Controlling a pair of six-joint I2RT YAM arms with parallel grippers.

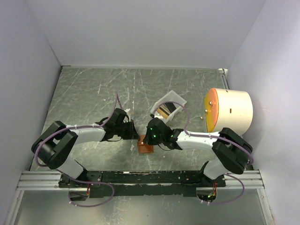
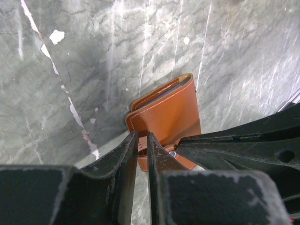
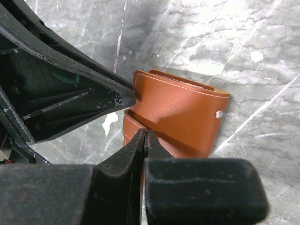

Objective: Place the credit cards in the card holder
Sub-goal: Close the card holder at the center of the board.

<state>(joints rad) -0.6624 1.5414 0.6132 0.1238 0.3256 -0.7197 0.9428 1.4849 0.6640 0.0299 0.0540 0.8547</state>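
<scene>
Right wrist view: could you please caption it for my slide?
Right gripper pinches the folded brown card holder on the table, left gripper still part open at it.

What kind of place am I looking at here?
Probably a lab robot test cell: plain white walls box in a scratched grey marble-look tabletop, and two black-and-white robot arms are bolted to a silver metal rail at its edge.

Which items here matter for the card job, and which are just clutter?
Job:
- card holder, pinched by right fingers
- credit cards, sitting in the white tray

Lying about:
- cream drum with orange face, at the right wall
</scene>
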